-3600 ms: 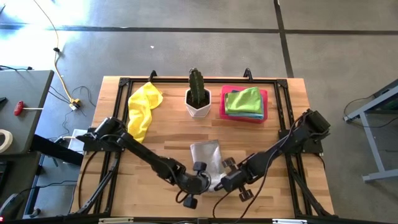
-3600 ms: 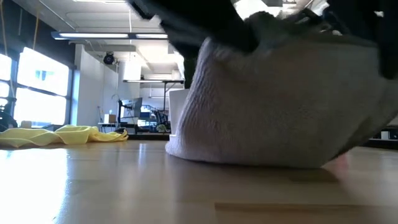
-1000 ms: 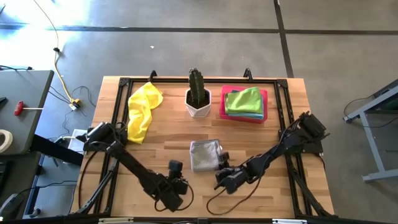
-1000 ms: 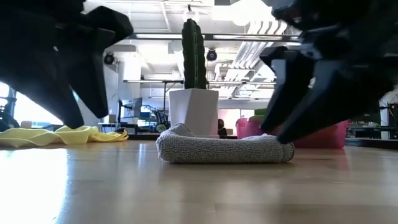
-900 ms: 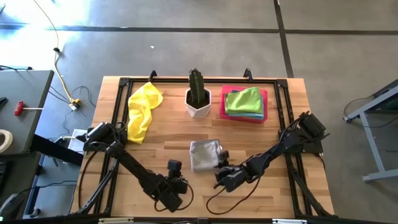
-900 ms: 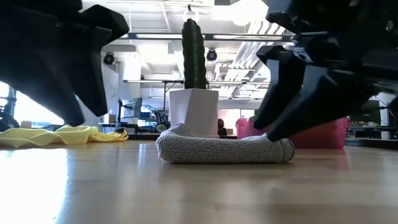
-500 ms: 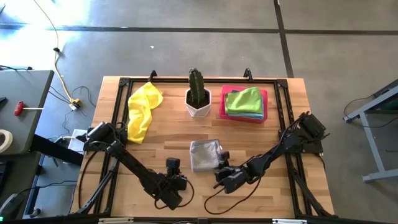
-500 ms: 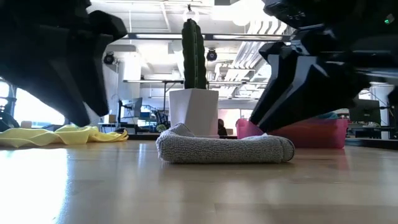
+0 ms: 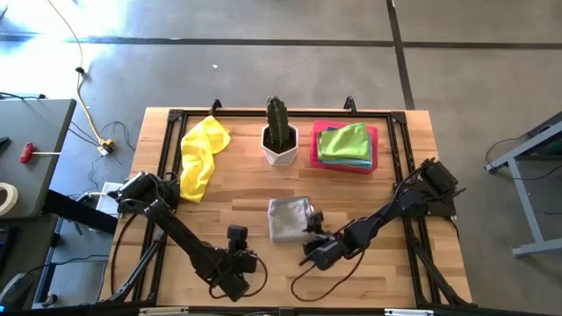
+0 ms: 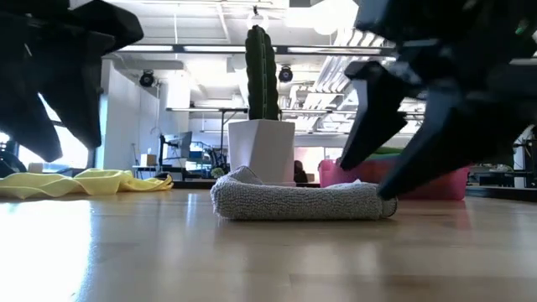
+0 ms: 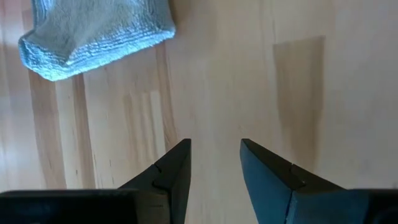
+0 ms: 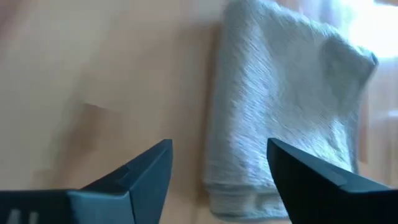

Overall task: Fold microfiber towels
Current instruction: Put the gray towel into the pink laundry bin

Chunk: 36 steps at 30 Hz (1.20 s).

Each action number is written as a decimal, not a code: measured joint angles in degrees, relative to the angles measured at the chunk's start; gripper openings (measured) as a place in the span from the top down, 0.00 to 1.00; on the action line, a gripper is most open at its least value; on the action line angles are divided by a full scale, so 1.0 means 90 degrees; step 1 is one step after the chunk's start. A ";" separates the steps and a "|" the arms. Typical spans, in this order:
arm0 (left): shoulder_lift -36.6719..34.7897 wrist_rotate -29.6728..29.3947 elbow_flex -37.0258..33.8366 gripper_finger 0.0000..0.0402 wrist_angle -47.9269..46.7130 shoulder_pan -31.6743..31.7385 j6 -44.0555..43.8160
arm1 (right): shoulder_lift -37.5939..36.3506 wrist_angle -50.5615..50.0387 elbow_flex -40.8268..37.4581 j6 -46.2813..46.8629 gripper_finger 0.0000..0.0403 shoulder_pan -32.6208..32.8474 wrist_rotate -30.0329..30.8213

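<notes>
Now, grey towel folded flat on the wooden table, middle of the near half, in front of the white pot with the cactus; same towel seen as a low thick roll in the low view, and beyond each arm's fingers in the wrist views. Right arm stretched low from the right table edge toward the middle, right gripper just beside the towel's right edge, down near the tabletop, jaws wide apart and holding nothing; dark fingers spread on either side of the near end of the towel in the right wrist view. Left arm reaching from the left edge along the near side, left gripper well left of the towel, over bare wood, jaws partly apart with nothing between them, fingers pointing at plain boards in the left wrist view. Yellow towel lying crumpled at the far left of the table. Pink tray at the far right, carrying a green towel stacked on a light blue towel, both folded.
</notes>
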 joint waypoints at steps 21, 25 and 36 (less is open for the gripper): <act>0.0007 -0.0103 0.0000 0.69 0.0188 0.0024 0.0160 | 0.0510 -0.0094 0.0019 0.0560 0.46 -0.0528 0.0193; 0.0007 -0.0127 0.0000 0.69 0.0185 0.0024 0.0160 | 0.0515 -0.0100 0.0017 0.0560 0.65 -0.0625 -0.0147; 0.0007 -0.0272 -0.0002 0.69 0.0015 0.0024 0.0128 | 0.0439 -0.0215 -0.0007 0.0418 0.96 -0.0666 -0.0292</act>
